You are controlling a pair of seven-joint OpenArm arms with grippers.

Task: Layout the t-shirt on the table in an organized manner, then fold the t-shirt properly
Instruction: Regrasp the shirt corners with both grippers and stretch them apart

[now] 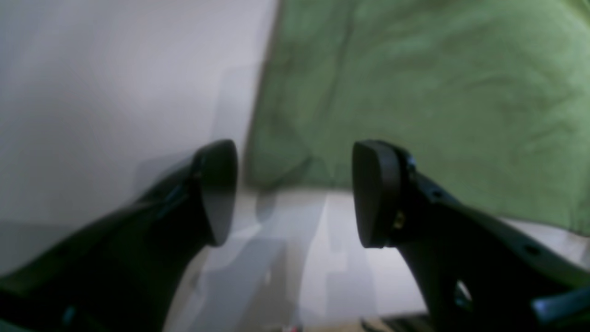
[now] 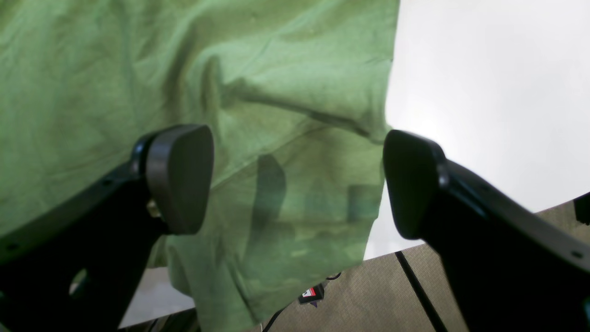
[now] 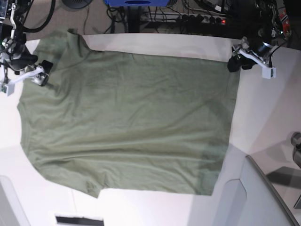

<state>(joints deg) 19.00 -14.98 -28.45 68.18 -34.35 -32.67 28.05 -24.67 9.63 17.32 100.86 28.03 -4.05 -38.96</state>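
Note:
The olive-green t-shirt (image 3: pixel 127 122) lies spread out, wrinkled, over most of the white table (image 3: pixel 268 117). My left gripper (image 3: pixel 233 63) hovers at the shirt's far right corner. In the left wrist view this gripper (image 1: pixel 295 193) is open and holds nothing, with the t-shirt (image 1: pixel 415 92) just beyond its fingertips and bare table (image 1: pixel 115 83) to the left. My right gripper (image 3: pixel 43 71) is over the shirt's far left part. The right wrist view shows that gripper (image 2: pixel 297 180) open wide above the t-shirt (image 2: pixel 138 69), near its edge, beside bare table (image 2: pixel 484 92).
A grey-white raised panel (image 3: pixel 263 193) with a dark rim stands at the near right. Cables and a power strip (image 3: pixel 202 16) run behind the table's far edge. Carpet floor (image 2: pixel 368 295) shows past the table edge in the right wrist view.

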